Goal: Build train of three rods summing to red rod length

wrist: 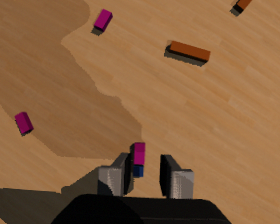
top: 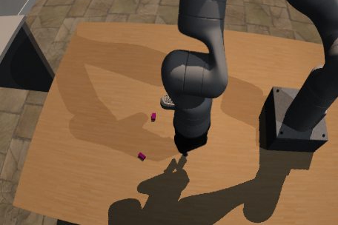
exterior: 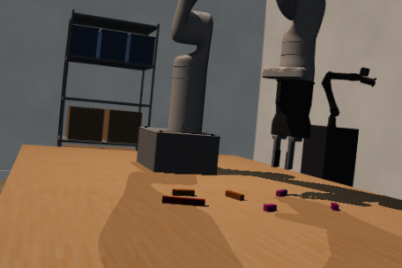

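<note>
My gripper (exterior: 284, 152) is open and hangs a little above the table; it also shows in the wrist view (wrist: 147, 176). Below it, seen between the fingers, a magenta rod (wrist: 139, 153) lies flat on the table with a small blue rod (wrist: 136, 171) at its near end. The same magenta rod shows in the exterior view (exterior: 281, 192). Two more magenta rods (wrist: 103, 20) (wrist: 23, 123) lie apart to the left. The red rod (exterior: 183, 200) lies flat farther off, with an orange rod (exterior: 183, 191) beside it. A second orange rod (exterior: 234, 195) lies between them and my gripper.
The arm's dark base block (top: 294, 120) stands on the table's right side. The arm's own links hide the red and orange rods in the top view. A shelf (exterior: 107, 81) and a second dark stand (exterior: 335, 152) are off the table.
</note>
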### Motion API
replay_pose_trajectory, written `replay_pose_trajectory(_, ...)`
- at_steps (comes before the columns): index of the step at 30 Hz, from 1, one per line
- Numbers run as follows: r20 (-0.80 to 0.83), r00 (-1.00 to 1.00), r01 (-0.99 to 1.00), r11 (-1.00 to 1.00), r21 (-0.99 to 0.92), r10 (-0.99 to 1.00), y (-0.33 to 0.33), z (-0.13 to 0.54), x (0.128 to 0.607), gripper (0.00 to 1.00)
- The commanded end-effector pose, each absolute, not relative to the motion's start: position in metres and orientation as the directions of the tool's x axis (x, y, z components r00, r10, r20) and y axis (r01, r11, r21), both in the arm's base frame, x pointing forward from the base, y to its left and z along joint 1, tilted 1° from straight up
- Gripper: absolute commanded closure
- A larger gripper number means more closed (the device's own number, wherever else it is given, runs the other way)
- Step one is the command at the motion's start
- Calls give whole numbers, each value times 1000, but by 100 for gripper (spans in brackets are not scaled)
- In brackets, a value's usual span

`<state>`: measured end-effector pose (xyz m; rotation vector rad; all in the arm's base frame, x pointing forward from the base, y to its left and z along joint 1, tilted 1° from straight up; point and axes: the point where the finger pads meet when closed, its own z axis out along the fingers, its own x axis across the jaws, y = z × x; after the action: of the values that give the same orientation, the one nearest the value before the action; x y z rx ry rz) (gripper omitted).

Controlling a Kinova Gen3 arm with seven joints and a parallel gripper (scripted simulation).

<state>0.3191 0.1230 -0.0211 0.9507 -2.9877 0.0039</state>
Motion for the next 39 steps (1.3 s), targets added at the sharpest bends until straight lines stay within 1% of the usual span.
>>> replay_pose_trajectory(1,-11,-822,-569,822,-11,-569,120,-6,327,46)
replay_pose_trajectory(8,-11,-822,-569,822,-11,-569,120,11,327,46)
replay_pose_trajectory(17,-11,-822,-569,822,-11,-569,120,15,327,46)
replay_pose_trajectory(18,-11,-822,-569,822,-11,-569,120,15,327,0)
replay_pose_trajectory(39,-11,-822,-569,823,-11,-569,120,15,327,0)
